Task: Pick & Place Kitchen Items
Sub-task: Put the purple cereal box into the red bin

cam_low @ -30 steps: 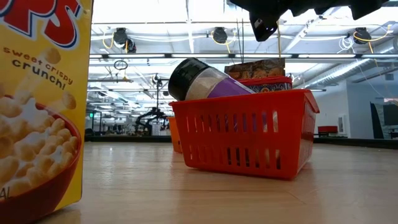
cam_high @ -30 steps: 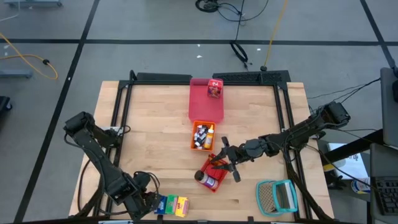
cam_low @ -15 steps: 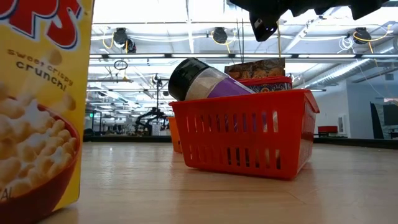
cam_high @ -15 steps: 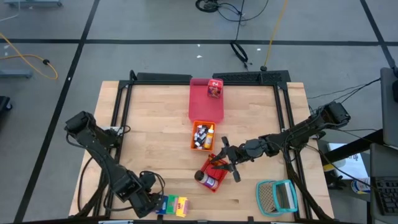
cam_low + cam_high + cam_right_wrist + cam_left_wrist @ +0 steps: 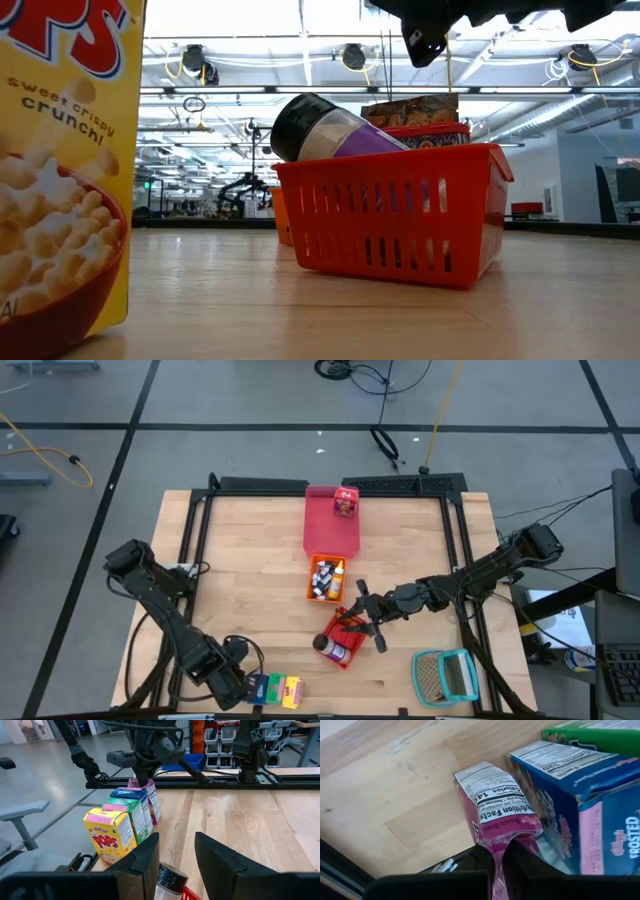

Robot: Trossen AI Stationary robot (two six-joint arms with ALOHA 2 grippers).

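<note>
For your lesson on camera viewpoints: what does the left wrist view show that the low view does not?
Left wrist view only: the left tool shut on the small pink carton, with a blue carton beside it.

Low view only: the red plastic basket holding a dark-lidded jar, and a yellow cereal carton.

Both: the light wooden table.

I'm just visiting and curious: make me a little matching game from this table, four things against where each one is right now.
Things:
1. pink carton
2. dark-lidded jar
3. yellow carton
4. teal-framed mesh item

Places:
A. lying in the red basket
B. alone at the table's near right corner
C. pinched in the left gripper
D. end of the carton row farthest from the left gripper

Pairs: 1-C, 2-A, 3-D, 4-B
</note>
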